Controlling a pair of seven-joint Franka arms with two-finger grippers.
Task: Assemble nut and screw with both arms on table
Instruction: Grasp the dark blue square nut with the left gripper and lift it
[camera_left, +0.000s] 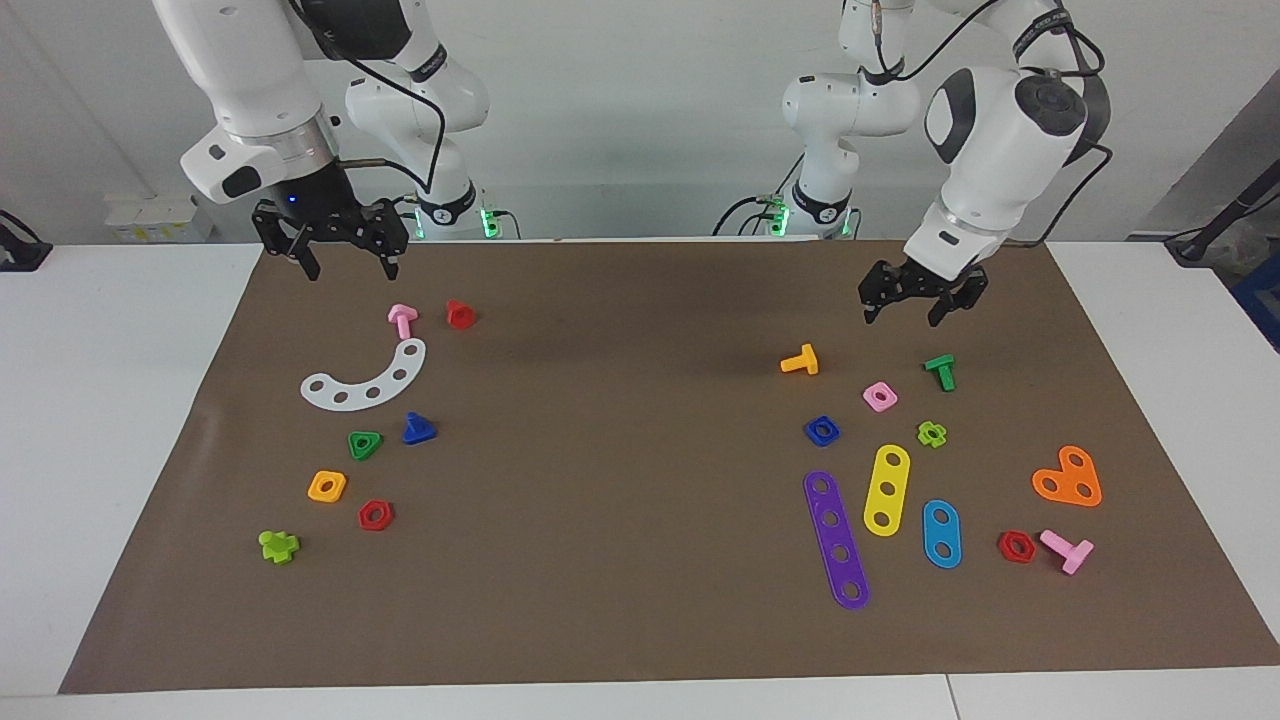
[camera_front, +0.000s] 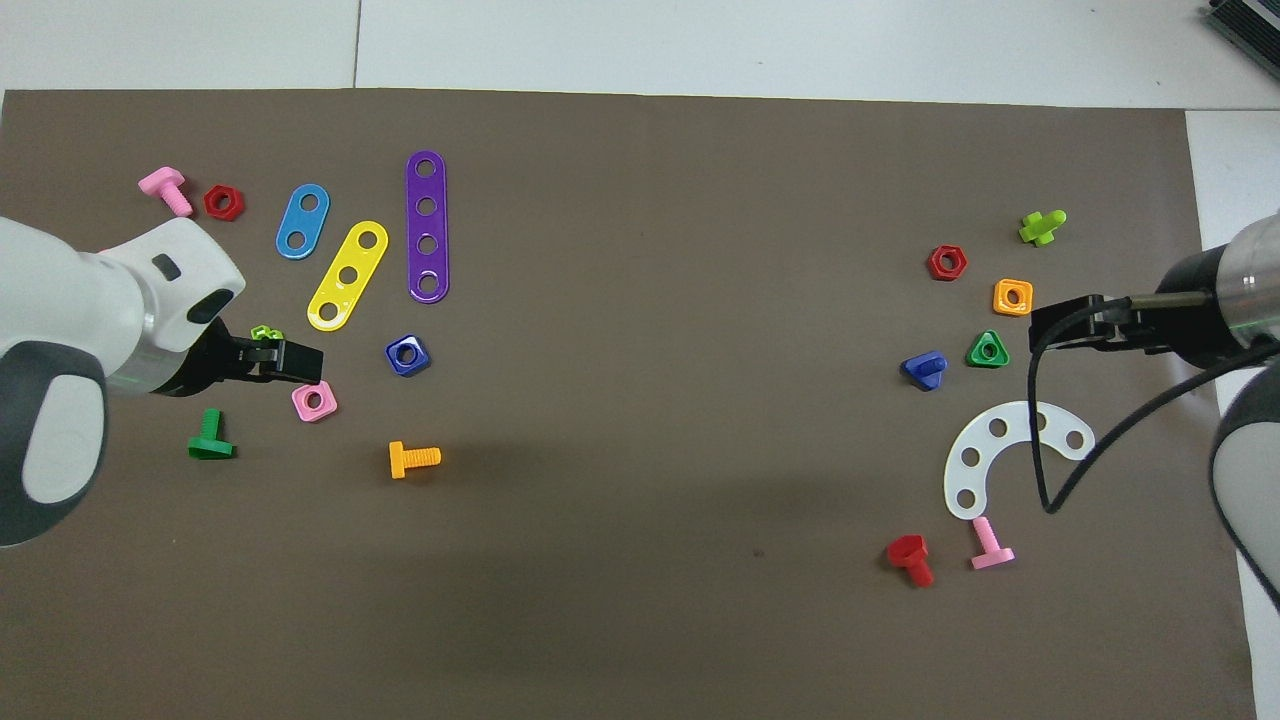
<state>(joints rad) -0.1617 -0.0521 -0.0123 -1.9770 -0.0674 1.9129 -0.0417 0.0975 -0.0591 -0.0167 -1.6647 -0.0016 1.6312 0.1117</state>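
While both arms hang above the worktop (camera_left: 640, 640) with nothing in hand, the two blue pieces lie well apart on the brown mat. The blue nut (camera_left: 821, 431) (camera_front: 408, 355) sits flat toward the left arm's end, just beside the nearer end of a purple strip (camera_left: 836, 540) (camera_front: 427, 226) with four holes, with a pink square nut (camera_left: 880, 396) (camera_front: 314, 401) close by and an orange screw (camera_left: 800, 361) (camera_front: 413, 459) a little nearer the robots. The blue screw (camera_left: 419, 429) (camera_front: 924, 369) lies toward the right arm's end, resting on its triangular head beside a green triangular nut (camera_left: 364, 444) (camera_front: 988, 349) and next to a white curved strip (camera_left: 366, 379) (camera_front: 1010, 452).

The left claw (camera_left: 922, 300) (camera_front: 285, 362) hangs in the air over the mat, above the ground near the pink square nut; its fingers are spread apart and grip nothing. The right claw (camera_left: 342, 250) (camera_front: 1075, 325) hangs over the mat on its own end, near the green triangular nut; its fingers too stand wide and empty.

Neither claw touches any piece. An orange square nut (camera_left: 327, 486) (camera_front: 1012, 296) and a red hexagonal nut (camera_left: 375, 514) (camera_front: 946, 262) lie farther from the robots than the blue screw.
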